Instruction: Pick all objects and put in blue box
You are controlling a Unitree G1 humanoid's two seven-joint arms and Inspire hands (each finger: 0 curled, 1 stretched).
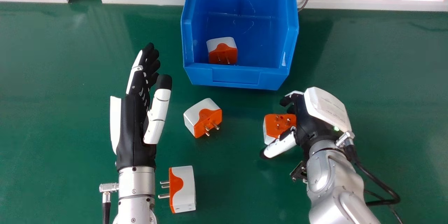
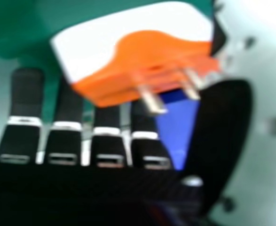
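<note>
the right hand [image 1: 305,120] is open, a plug adapter [image 1: 274,126] between its thumb and fingers; i cannot tell if gripped.

Orange-and-white all, plug 1 [image 1: 223,53] lies in the blue box [image 1: 236,76], plug 2 [image 1: 203,113] near it, plug 3 [image 1: 185,189] farther, pins leftward, plug 4 [image 1: 273,124] pins up.

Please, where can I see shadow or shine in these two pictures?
Head view: a soft shadow on the green table right of the blue box, highlights on the silver right forearm; right hand view: shine on the metal pins of the adapter.
</note>
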